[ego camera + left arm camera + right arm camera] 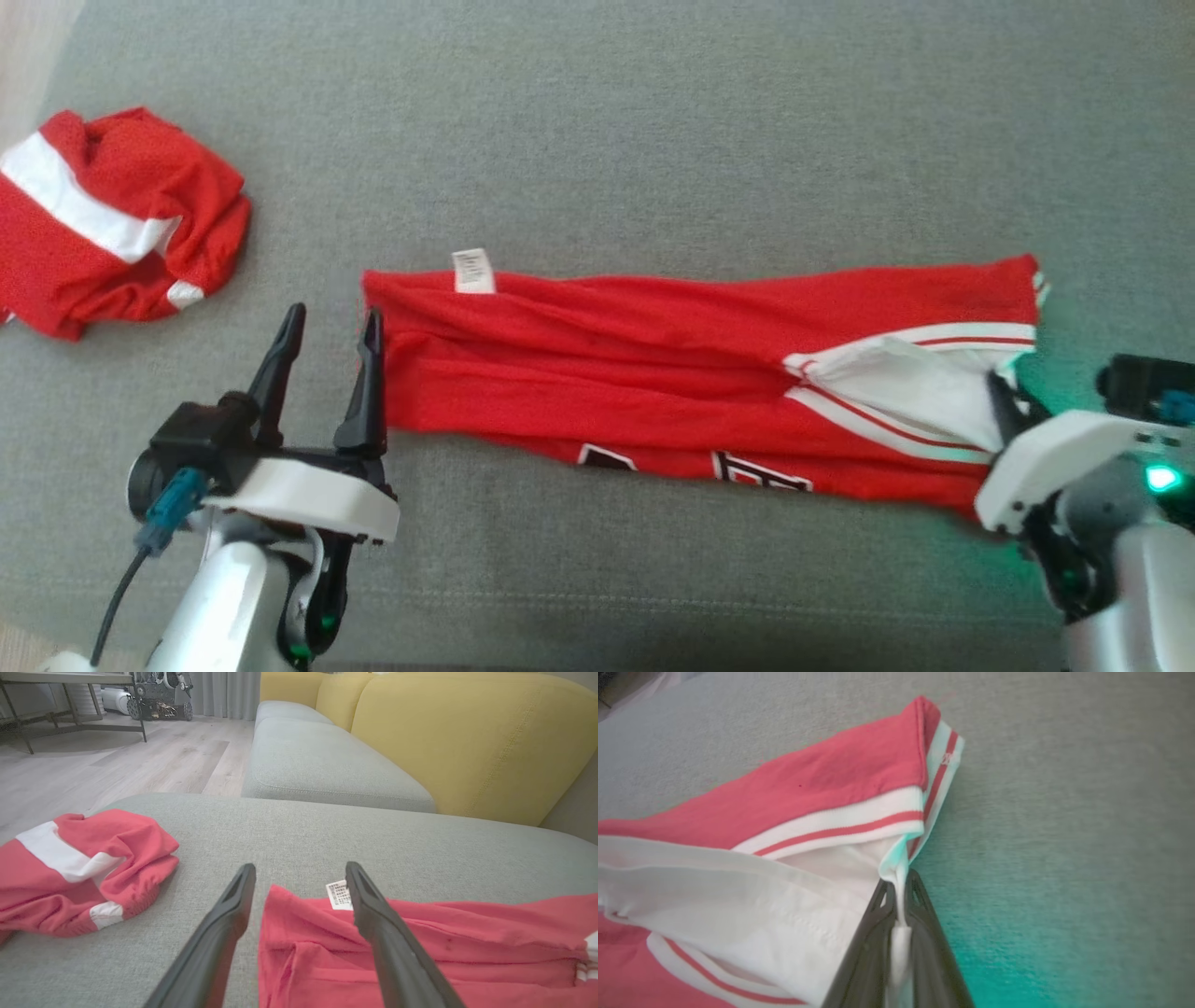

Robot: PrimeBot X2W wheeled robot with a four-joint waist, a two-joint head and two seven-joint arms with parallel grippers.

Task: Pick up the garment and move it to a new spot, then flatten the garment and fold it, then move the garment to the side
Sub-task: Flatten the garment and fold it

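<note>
Guessing the jersey (653, 373) is lying half folded mid-frame; my right gripper (901, 884) is clamping its white edge, left gripper (329, 322) hovering spread apart.

garment (607, 373): fine mesh cloth, matt | seat cushion (653, 140): coarse woven cloth, matt

A grey fabric seat cushion (653, 112) spreads wide, with a second grey cushion (322, 760) beyond it and mustard-yellow backrests (467, 742) behind (stitched seams showing). The pale wood-plank floor (140, 760) runs to a metal-legged table (65, 677) — and what may be a grey curtain (229, 693).
</note>
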